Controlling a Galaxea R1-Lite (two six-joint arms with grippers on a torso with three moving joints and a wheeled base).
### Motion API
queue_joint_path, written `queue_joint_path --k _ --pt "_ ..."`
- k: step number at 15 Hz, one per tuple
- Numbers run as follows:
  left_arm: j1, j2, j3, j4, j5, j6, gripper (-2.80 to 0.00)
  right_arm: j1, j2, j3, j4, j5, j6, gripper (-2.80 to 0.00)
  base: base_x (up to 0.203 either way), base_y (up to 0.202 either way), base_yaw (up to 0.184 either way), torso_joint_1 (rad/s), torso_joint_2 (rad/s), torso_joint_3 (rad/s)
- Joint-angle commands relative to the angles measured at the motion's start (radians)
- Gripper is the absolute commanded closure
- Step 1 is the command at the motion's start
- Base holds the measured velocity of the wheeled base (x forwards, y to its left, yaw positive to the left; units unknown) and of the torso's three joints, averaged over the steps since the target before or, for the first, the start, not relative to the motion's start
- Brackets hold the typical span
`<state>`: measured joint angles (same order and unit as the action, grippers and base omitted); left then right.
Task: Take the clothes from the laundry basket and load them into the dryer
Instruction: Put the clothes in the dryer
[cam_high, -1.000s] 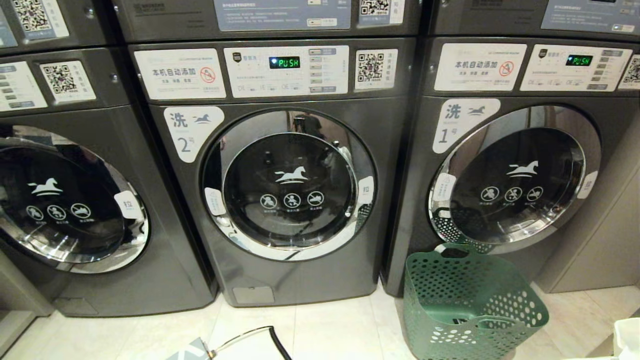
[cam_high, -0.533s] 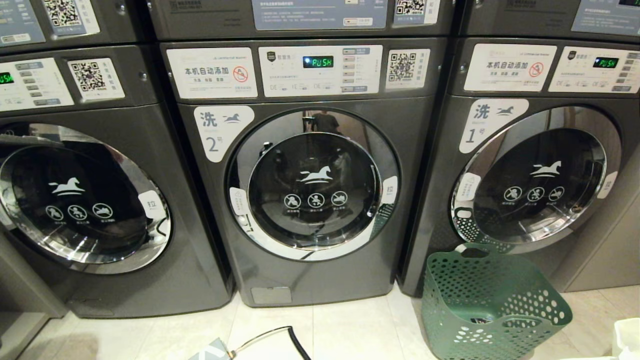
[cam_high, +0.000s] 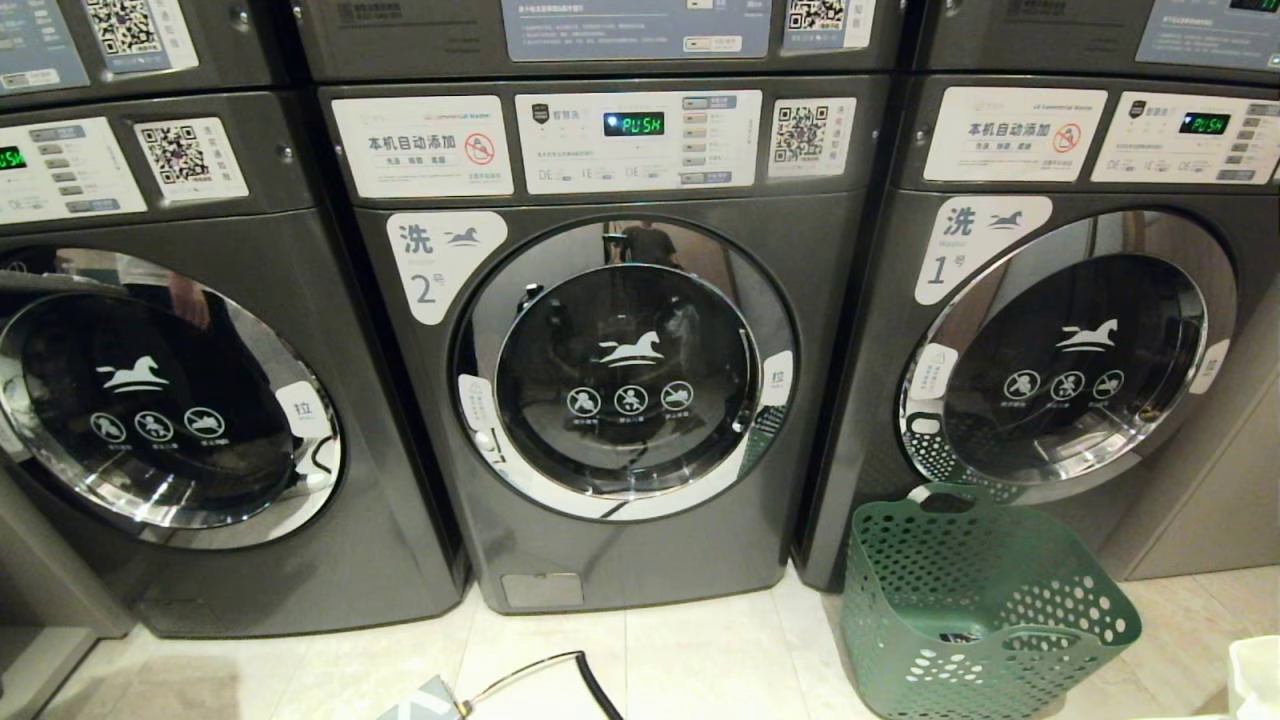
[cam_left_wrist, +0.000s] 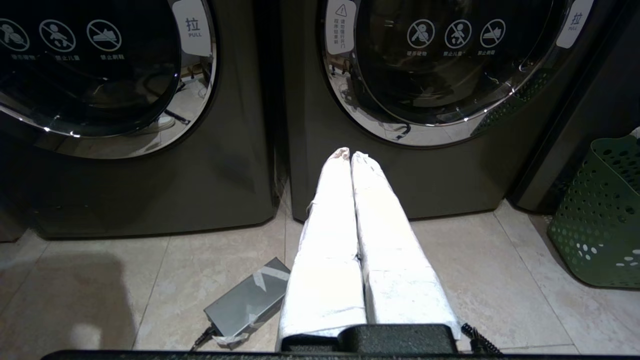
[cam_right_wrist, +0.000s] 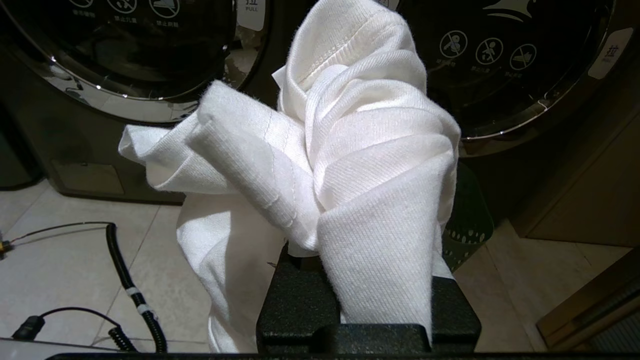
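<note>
Three grey front-loaders in a row, doors closed; we see machine 2 (cam_high: 625, 370) centred and machine 1 (cam_high: 1065, 355) to its right. The laundry basket (cam_high: 985, 605) stands on the tile floor just before machine 1. We see the right gripper (cam_right_wrist: 350, 280) clamped on a bunched white garment (cam_right_wrist: 340, 150) that covers its fingers. The left gripper (cam_left_wrist: 352, 157) holds nothing, its white-wrapped fingers (cam_left_wrist: 330, 235) pressed together, pointing at machine 2's base. A grey adapter (cam_left_wrist: 247, 300) lies on the floor.
</note>
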<state>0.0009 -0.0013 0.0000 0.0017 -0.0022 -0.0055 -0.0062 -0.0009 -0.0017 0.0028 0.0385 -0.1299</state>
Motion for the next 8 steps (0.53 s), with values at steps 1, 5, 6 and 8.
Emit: queue_joint_path --k 1,5,6,8 --pt "0.001 0.0 0.002 0.0 0.001 -0.001 0.0 0.0 0.001 0.0 0.0 0.0 0.0 0.0 0.0 0.0 0.0 0.0 0.0 0.0" --pt "0.001 0.0 0.002 0.0 -0.001 -0.001 0.0 0.0 0.001 0.0 0.0 0.0 0.0 0.0 0.116 0.0 -0.002 0.004 0.0 0.002" --pt "0.001 0.0 0.002 0.0 0.001 -0.001 0.0 0.0 0.001 0.0 0.0 0.0 0.0 0.0 0.195 0.0 0.0 0.004 0.0 0.005" --pt "0.001 0.0 0.001 0.0 -0.001 -0.001 0.0 0.0 0.001 0.0 0.0 0.0 0.0 0.0 0.195 0.0 0.0 0.002 0.0 0.0"
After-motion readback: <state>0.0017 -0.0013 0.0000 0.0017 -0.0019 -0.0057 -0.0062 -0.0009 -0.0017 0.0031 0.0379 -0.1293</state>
